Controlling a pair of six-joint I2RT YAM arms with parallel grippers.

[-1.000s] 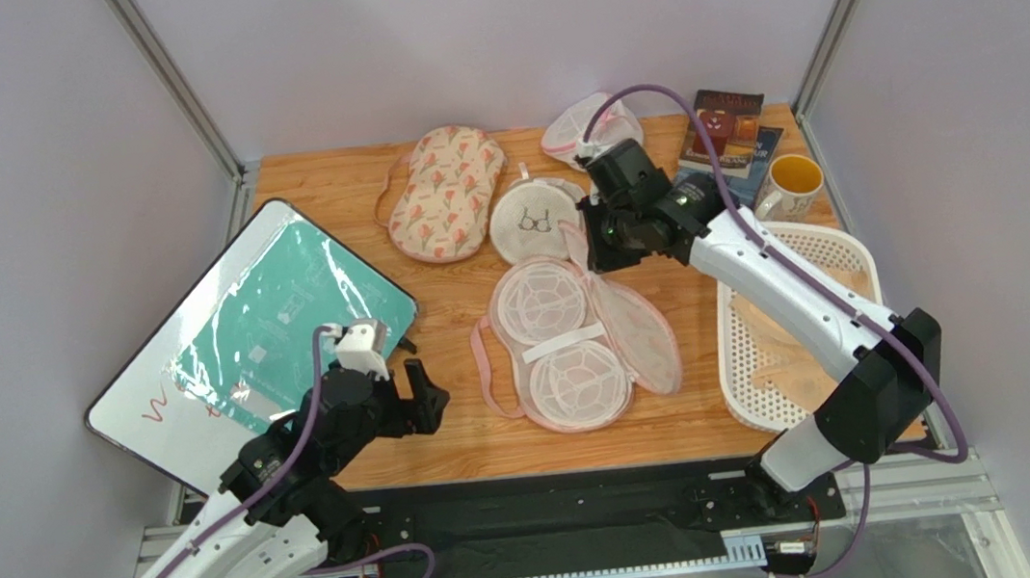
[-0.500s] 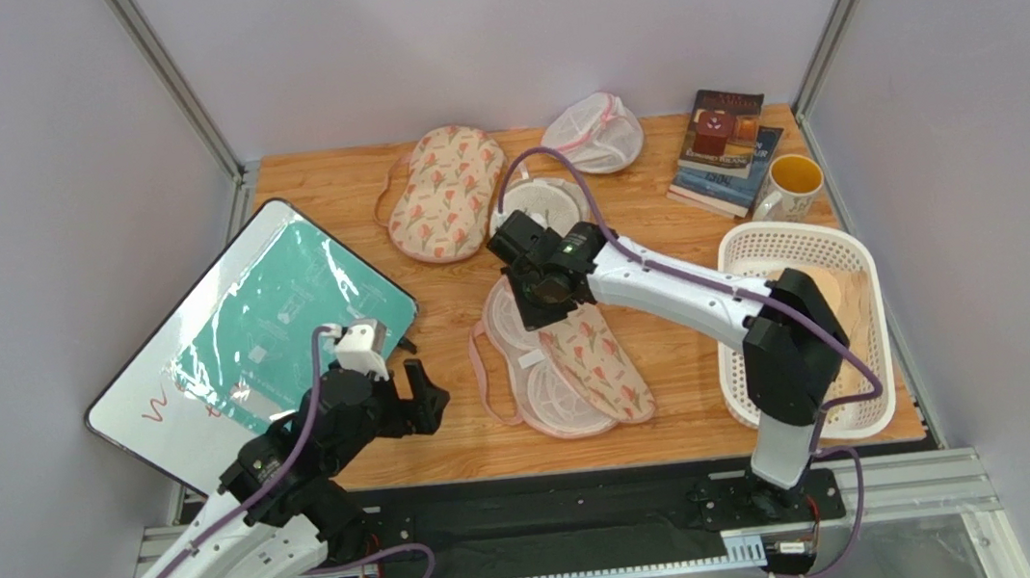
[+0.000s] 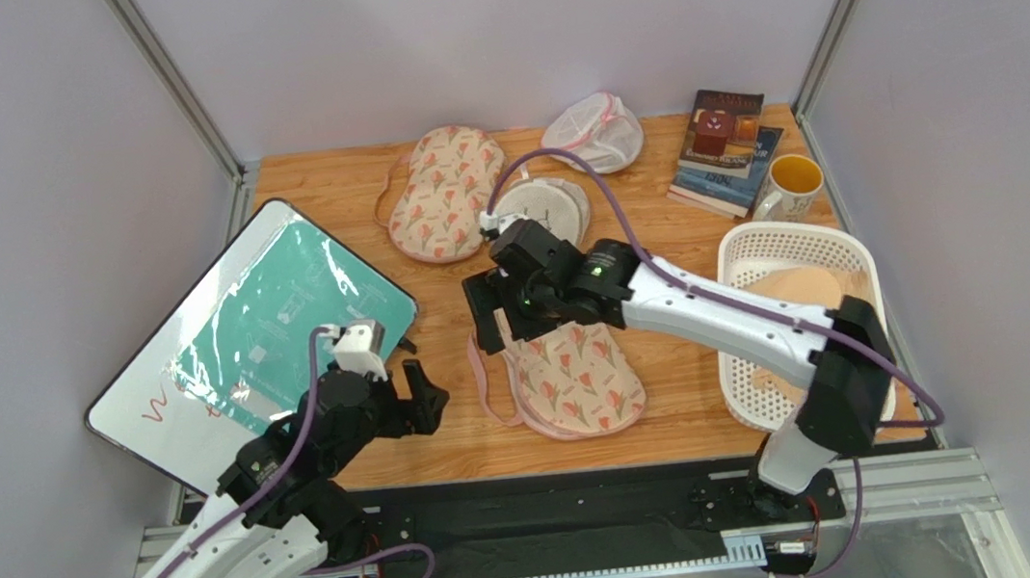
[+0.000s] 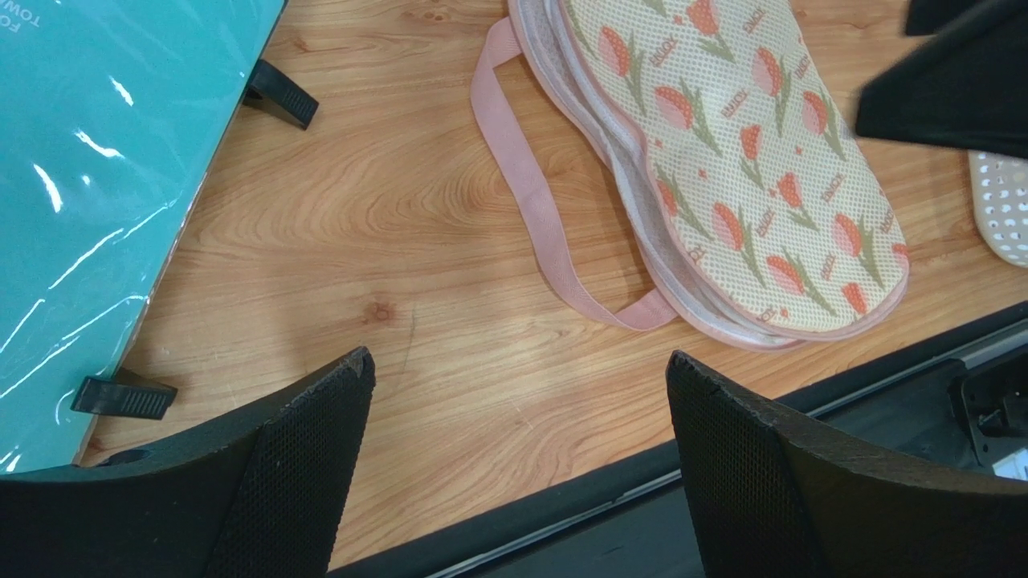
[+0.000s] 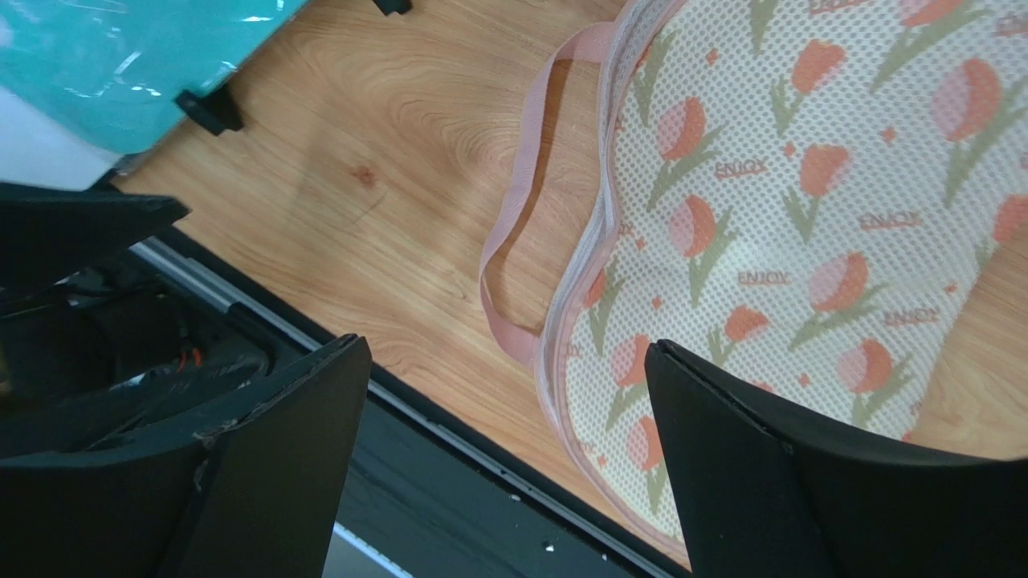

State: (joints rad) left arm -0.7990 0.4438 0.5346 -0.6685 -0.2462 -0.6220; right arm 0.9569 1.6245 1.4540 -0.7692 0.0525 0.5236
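Note:
A tulip-print mesh bag [image 3: 574, 370] lies folded shut near the table's front edge, its pink strap [image 3: 488, 380] looping out to the left. My right gripper [image 3: 488, 314] hovers open at the bag's upper left corner with nothing between its fingers; its wrist view has the bag [image 5: 821, 217] and strap [image 5: 513, 241] just beyond the jaws [image 5: 507, 347]. My left gripper [image 3: 417, 395] stands open and empty over bare wood left of the strap. The left wrist view shows the bag [image 4: 736, 169], the strap [image 4: 531, 205] and the gap between the fingers [image 4: 519, 358].
A second tulip bag [image 3: 445, 192], a round white mesh pouch [image 3: 541, 211] and another mesh pouch [image 3: 594, 132] lie at the back. Books [image 3: 724, 149] and a yellow mug [image 3: 793, 182] sit back right, a white basket [image 3: 802, 329] right, a teal-covered board [image 3: 250, 341] left.
My right arm swept from the back right to the front left. The bag, open with white mesh cups showing, is now folded shut, print side up. The left arm stayed put.

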